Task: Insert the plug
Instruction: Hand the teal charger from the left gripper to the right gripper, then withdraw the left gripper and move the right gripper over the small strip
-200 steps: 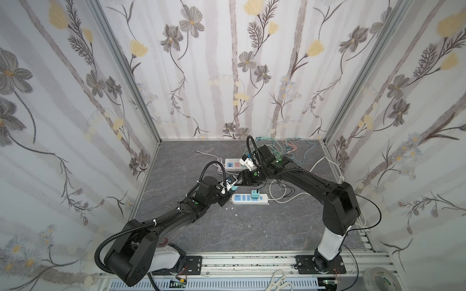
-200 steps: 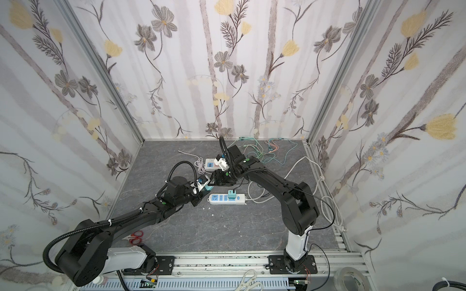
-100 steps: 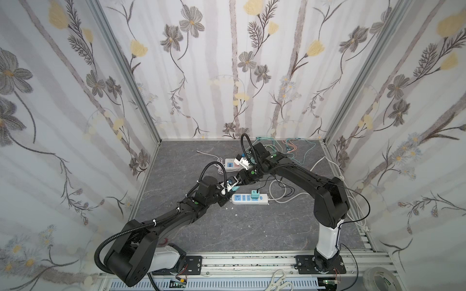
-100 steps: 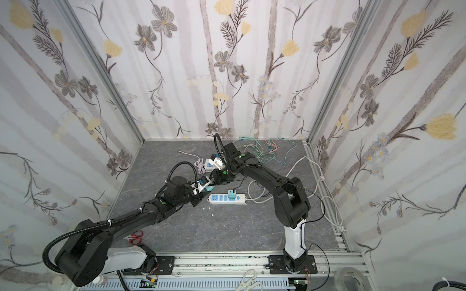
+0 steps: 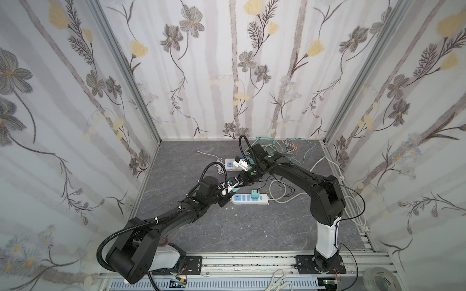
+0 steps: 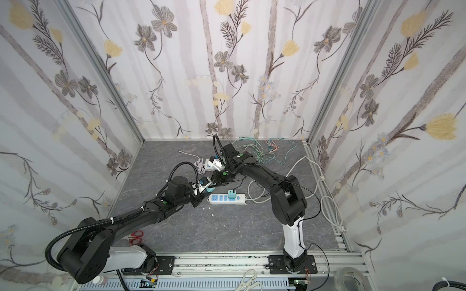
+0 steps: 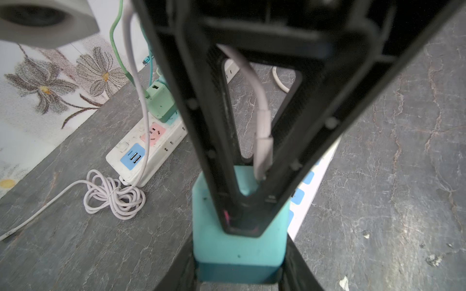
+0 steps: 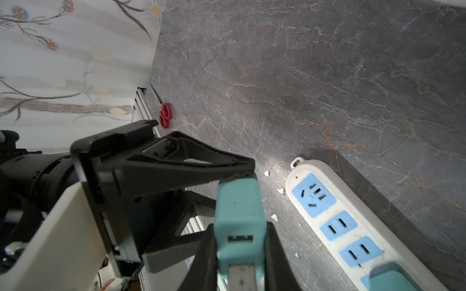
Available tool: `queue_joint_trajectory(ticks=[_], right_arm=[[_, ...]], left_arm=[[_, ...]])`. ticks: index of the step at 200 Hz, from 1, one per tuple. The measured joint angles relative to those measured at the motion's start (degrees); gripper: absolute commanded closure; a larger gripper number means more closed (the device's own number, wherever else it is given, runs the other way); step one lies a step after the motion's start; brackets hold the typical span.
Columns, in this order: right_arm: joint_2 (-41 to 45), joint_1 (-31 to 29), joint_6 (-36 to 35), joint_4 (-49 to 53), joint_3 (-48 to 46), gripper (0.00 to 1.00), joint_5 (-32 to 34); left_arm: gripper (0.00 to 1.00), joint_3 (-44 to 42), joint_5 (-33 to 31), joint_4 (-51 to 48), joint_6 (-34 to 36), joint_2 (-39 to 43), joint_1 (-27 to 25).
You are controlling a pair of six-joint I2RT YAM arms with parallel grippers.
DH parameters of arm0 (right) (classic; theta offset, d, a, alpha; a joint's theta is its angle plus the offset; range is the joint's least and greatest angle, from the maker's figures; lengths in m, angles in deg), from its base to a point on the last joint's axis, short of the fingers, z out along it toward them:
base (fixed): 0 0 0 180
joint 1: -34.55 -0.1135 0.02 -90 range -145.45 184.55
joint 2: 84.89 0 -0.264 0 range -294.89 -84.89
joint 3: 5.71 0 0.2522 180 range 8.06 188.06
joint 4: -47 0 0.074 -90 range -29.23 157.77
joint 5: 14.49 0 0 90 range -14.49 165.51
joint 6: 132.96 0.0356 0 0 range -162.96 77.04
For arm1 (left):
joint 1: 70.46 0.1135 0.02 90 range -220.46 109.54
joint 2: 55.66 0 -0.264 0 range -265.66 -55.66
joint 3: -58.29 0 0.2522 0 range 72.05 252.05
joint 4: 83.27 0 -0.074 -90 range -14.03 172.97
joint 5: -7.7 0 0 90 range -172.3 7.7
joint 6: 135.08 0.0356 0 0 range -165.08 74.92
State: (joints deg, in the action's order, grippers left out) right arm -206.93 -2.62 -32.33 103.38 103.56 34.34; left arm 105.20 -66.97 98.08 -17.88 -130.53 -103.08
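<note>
Our right pincer [image 5: 239,184] no longer hangs back on the far side of the blue-socket strip [image 5: 263,199]. It now sits just off the strip's free end, the one away from its cord, nose to nose with our left pincer [image 5: 232,191]. Its fingers stood half apart a second ago. Now they straddle the teal adapter and, between them, the cable's pale plug [image 7: 263,148], which we see through the finger's open frame in the left wrist view.

Our left pincer has not shifted. It stays clamped across the teal adapter [image 7: 239,247], held in the air over the counter [image 5: 252,231] just beyond that same free end and not seated in the strip.

We read the change this way: our right fingers are now around the adapter, so taking it over from our left pincer is the step at hand. The plug's nose lies at the adapter's port face, and one port [image 8: 239,238] shows open right beside it. We cannot tell whether the plug has entered a slot yet. Both parts are held aloft, so a skewed grasp could twist the adapter in our left grip.
</note>
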Motion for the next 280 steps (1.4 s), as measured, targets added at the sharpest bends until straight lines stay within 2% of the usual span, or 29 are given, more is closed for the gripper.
queue_joint_trajectory(ticks=[18, 31, 45, 84, 93, 126, 134, 154, 179, 216, 234, 280], right_arm=[[-0.11, 0.02, -0.28, 0.85, 0.52, 1.00, 0.26], [-0.31, 0.02, -0.70, 1.42, 1.18, 1.00, 0.46], [-0.72, 0.04, -1.16, 2.21, 2.32, 1.00, 0.68], [-1.16, 0.20, -1.79, 3.54, 4.37, 1.00, 1.51], [-1.16, 0.28, -1.77, 3.67, 4.66, 1.00, 1.40], [-1.14, 0.55, -2.99, 4.94, 6.08, 1.00, 2.47], [-1.14, 0.55, -3.52, 5.55, 6.47, 1.00, 2.97], [-1.11, 0.55, -4.87, 6.95, 7.32, 1.00, 4.37], [-0.55, 0.55, -7.04, 8.44, 8.09, 1.00, 6.45], [0.70, 0.52, -10.03, 9.35, 8.31, 1.00, 8.81], [0.72, 0.52, -11.26, 9.62, 8.31, 1.00, 9.64], [0.72, -0.57, -13.90, 10.95, 8.31, 1.00, 11.61]], left_arm=[[1.00, 0.02, 0.13, 0.07, -0.13, -0.07, 0.00], [0.92, 0.17, 0.02, 0.09, -0.33, -0.07, 0.00], [0.73, 0.48, -0.35, 0.09, -0.74, -0.07, 0.00], [0.49, 0.57, -1.36, 1.44, -3.26, -0.13, 0.17], [0.38, 0.26, -2.03, 2.36, -3.63, -0.13, 0.26], [0.11, -1.42, -3.78, 4.50, -6.25, 0.24, 1.16], [0.00, -1.92, -4.48, 5.07, -6.60, 0.70, 1.22], [0.00, -3.02, -5.66, 6.54, -8.15, 1.90, 1.27], [0.00, -4.55, -10.47, 7.28, -11.37, 5.20, 1.64], [0.00, -2.89, -18.53, 4.44, -21.24, 7.15, 4.42], [0.00, 2.78, -18.03, -1.95, -26.80, 4.17, 7.89], [0.00, 17.59, -15.89, -13.18, -37.33, -9.86, 14.88]])
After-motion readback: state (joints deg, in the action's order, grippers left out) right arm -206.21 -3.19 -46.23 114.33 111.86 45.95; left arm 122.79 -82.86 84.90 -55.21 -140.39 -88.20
